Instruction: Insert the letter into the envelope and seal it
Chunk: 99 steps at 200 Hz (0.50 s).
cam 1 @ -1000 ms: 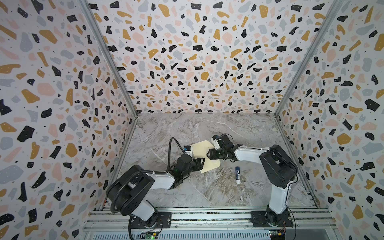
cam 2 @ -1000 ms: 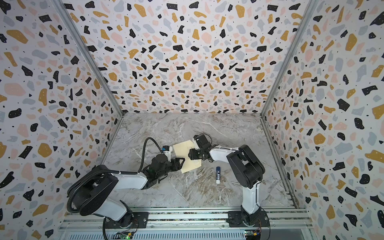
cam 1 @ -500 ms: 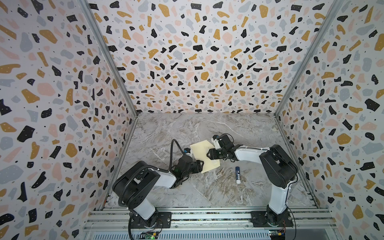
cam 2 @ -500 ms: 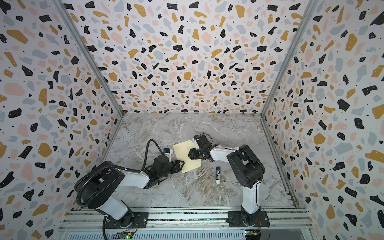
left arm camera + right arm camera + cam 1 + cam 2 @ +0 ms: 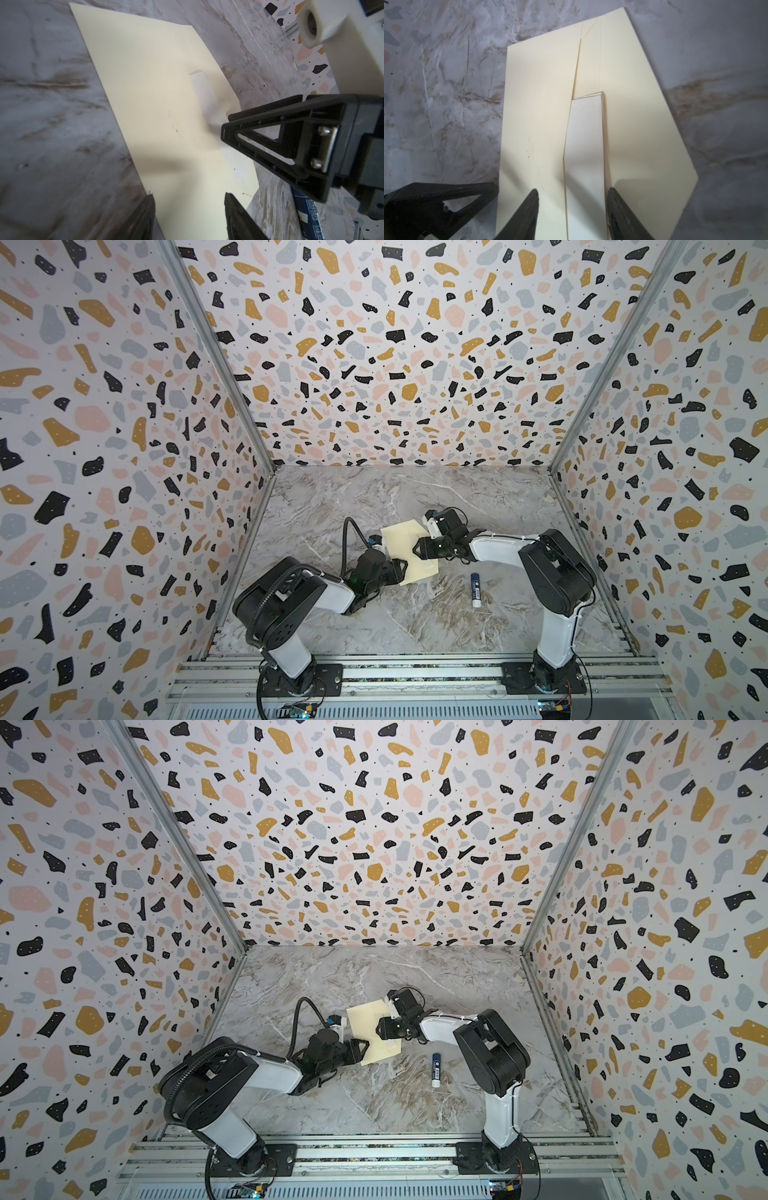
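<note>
Envelope (image 5: 399, 545), pale cream, lies flat on the marbled desk (image 5: 415, 622) just below centre in both top views, its flap open. A white folded sheet (image 5: 584, 145) lies between pocket edge and flap. The left fingers (image 5: 148, 209) stand apart over its lower-left corner. The right fingers (image 5: 532, 204) stand apart astride the sheet. A glue stick (image 5: 476, 590) lies to the lower right.

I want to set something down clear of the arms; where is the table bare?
Bare: the back strip of the table between the envelope and rear wall, and the front patch between the glue stick and front rail. Crowded: the middle, around the left tool and right tool.
</note>
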Motion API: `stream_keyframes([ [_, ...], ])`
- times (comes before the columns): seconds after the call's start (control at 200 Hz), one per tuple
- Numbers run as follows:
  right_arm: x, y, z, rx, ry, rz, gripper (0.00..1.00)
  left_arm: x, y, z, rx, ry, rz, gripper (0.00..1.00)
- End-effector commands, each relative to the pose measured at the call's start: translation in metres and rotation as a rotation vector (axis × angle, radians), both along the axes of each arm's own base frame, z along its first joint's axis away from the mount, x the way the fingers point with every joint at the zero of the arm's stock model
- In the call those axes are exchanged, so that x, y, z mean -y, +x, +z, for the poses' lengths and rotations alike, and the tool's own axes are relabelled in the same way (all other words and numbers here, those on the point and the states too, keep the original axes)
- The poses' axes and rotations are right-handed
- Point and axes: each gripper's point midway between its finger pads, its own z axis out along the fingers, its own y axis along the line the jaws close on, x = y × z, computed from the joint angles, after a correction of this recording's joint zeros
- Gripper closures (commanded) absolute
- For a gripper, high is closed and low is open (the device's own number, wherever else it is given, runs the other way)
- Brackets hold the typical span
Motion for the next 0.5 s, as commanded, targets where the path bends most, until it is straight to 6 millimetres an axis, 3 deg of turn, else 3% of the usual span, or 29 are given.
stream_keyframes([
  [0.0, 0.0017, -0.0118, -0.0114, -0.054, -0.006, 0.010, 0.46, 0.0041, 0.0005, -0.0041, -0.013, -0.008, -0.013, 0.45],
  [0.491, -0.0028, -0.0174, -0.0131, -0.069, 0.007, 0.013, 0.46, 0.0051, -0.0001, -0.0063, -0.017, -0.020, -0.013, 0.46],
])
